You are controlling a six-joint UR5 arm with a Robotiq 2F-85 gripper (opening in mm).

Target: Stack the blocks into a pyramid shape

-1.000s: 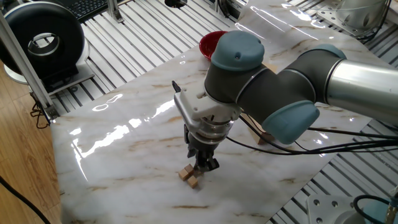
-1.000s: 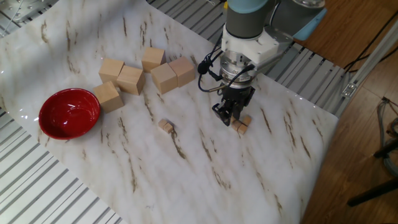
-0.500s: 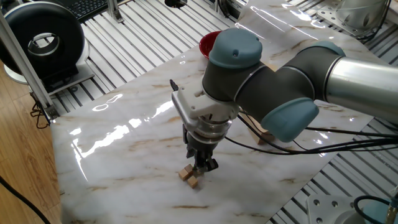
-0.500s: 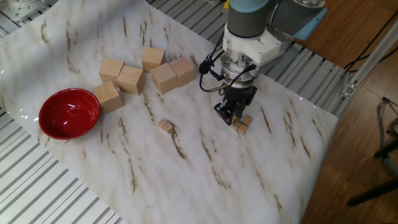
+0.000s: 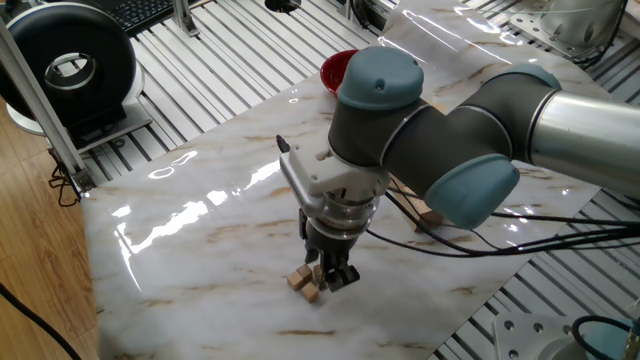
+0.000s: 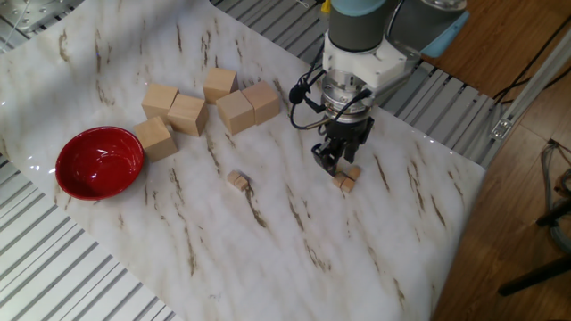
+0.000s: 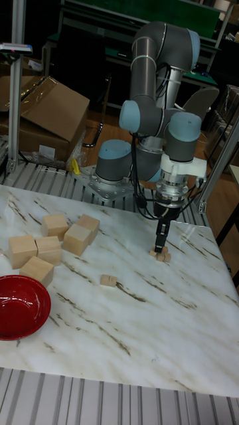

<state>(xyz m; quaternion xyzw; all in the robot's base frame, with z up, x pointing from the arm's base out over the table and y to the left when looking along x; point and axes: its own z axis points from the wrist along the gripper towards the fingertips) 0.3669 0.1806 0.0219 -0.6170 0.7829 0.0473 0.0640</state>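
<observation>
1. Currently the pincer [image 6: 336, 160] hangs just above small blocks [image 6: 344, 179] clustered on the table [image 6: 268, 250]; whether its jaws are apart, I cannot tell.
2. Two small blocks lie together, well apart.

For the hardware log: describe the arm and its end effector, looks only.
The arm has silver-grey tube segments with blue-grey caps on the joints. Black cables loop from the wrist. A pale silver-white wrist flange narrows to a small black two-finger end effector.
</observation>
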